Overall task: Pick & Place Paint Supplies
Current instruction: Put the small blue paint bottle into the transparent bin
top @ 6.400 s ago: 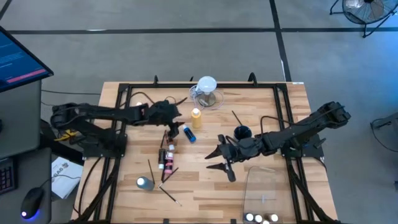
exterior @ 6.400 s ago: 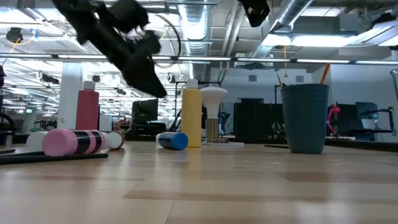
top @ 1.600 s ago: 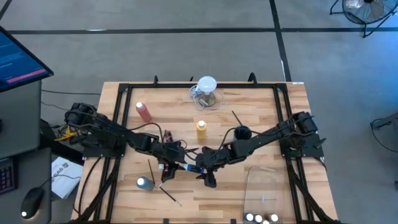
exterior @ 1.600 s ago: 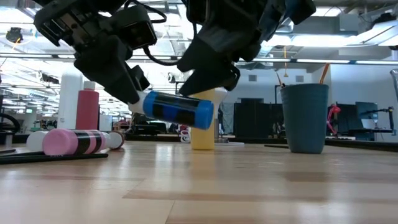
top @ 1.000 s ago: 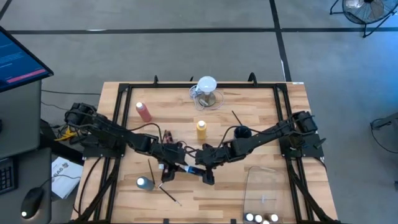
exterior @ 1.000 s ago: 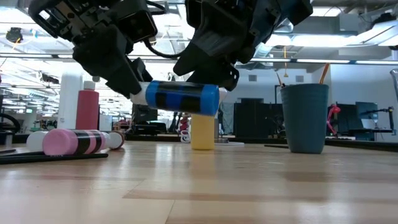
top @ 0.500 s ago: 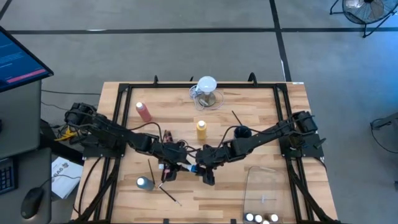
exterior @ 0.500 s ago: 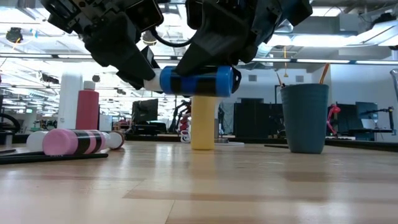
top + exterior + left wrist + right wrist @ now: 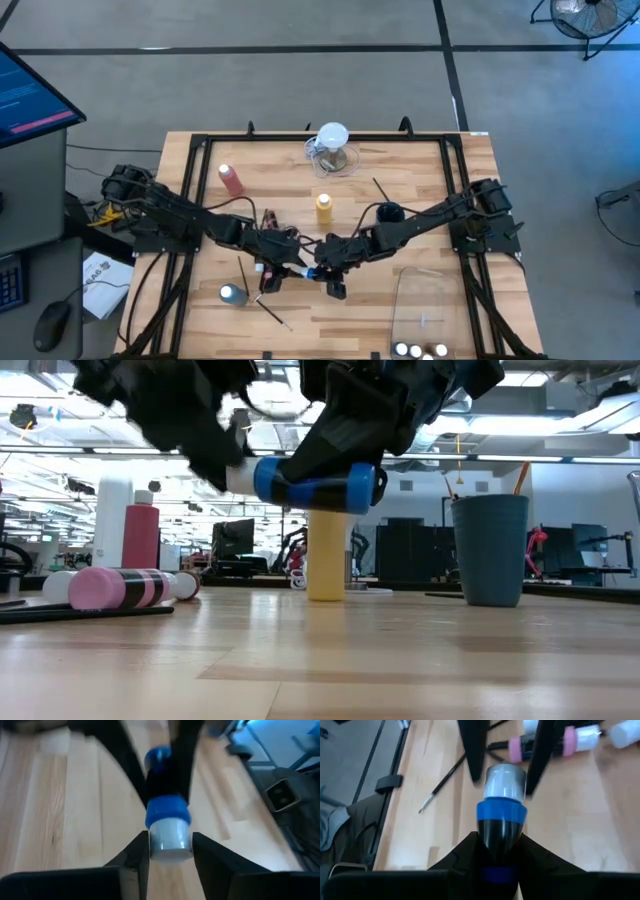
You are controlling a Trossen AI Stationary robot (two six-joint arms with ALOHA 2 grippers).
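Blue squeeze bottle (image 9: 315,484) is up off the table, lying roughly level in mid-air between both grippers, around table centre toward the near side. Right gripper (image 9: 497,851) is clamped on the dark-banded body of it; in the right wrist view the fingers (image 9: 465,855) sit tight either side. Left gripper (image 9: 170,847) is at the white cap end: its fingers (image 9: 137,855) flank the cap, just beside it, looks like contact but blurred, so I cannot tell if it's gripping. In the high view the two grippers meet nose to nose at the bottle (image 9: 310,270). On the table, low view: pink bottle (image 9: 120,587) lying on its side at left with a thin dark paintbrush (image 9: 85,614) in front of it. Farther back: yellow squeeze bottle (image 9: 326,555) upright, directly behind the held one; pink-red squeeze bottle (image 9: 141,538) upright at far left; dark cup (image 9: 489,550) upright at right with brush handles sticking out. High view also shows small white-capped bottles (image 9: 420,351) at the near right edge, and the clear jug (image 9: 332,148) at the far edge, well apart from the grippers.
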